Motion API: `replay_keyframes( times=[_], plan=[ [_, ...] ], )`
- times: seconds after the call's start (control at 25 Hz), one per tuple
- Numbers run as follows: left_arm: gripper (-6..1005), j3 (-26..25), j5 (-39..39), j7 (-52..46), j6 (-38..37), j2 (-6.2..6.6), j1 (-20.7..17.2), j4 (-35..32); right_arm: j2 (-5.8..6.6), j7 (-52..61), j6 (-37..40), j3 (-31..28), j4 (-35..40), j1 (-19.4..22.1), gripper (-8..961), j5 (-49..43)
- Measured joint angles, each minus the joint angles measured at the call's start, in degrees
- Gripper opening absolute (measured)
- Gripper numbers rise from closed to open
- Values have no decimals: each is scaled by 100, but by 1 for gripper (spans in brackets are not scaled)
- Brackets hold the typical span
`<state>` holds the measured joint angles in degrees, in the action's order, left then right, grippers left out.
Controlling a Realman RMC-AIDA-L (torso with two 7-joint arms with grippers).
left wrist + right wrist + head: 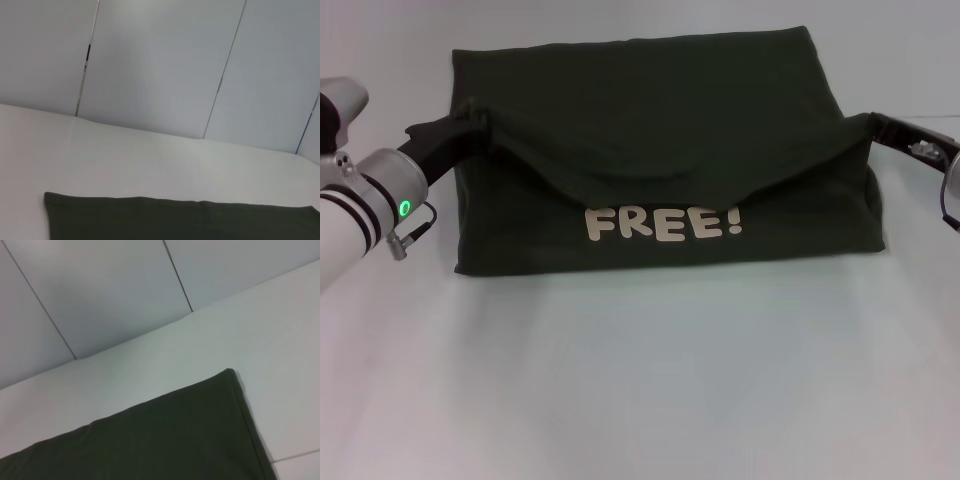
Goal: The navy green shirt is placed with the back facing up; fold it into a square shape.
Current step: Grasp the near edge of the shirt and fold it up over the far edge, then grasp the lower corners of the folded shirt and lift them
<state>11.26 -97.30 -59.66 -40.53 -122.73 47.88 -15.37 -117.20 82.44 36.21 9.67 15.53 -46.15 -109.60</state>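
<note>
Head view: the shirt (660, 150) sits mid-table (640, 400) on a plain white top, "FREE!" facing the robot. Left gripper (470, 118) pinches its left edge, right gripper (876, 124) its right edge, sagging between. Left wrist view: shirt (180, 220), pale wall panels (160, 65) behind. Right wrist view: same, shirt corner (165, 435).

The shirt (660, 150) is dark green all over. It has big cream letters (663, 224) on it that spell "FREE!". The table (640, 380) is plain white. The left arm (360, 205) is silver with black rings and one small green light (405, 209). The wall panels (160, 65) are pale grey.
</note>
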Motion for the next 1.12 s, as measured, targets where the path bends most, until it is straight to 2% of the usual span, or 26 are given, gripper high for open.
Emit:
replay_keyframes(
  times=[0.32, 0.52, 0.64, 0.92, 1.04, 1.12],
  plan=[
    [48, 35, 6, 36, -26, -17, -32, -16, -82, -54, -6, 4, -8, 29, 26, 24],
    [49, 314, -12, 76, -30, -34, -44, -52, -108, -53, 0, 68, -17, 49, 39, 0],
    [102, 388, 19, 206, -30, -52, -92, -97, -117, -56, 29, 78, -20, 87, 49, -3],
    [373, 356, 90, -77, -138, -98, -277, -427, -125, -56, 181, 259, 40, 127, 346, 6],
    [507, 384, 103, -663, -640, -99, -511, -735, -90, -24, 383, 286, 63, 149, 453, 10],
    [548, 386, 123, -1114, -1267, -98, -725, -979, -47, 1, 622, 286, 95, 193, 517, 11]
  ],
)
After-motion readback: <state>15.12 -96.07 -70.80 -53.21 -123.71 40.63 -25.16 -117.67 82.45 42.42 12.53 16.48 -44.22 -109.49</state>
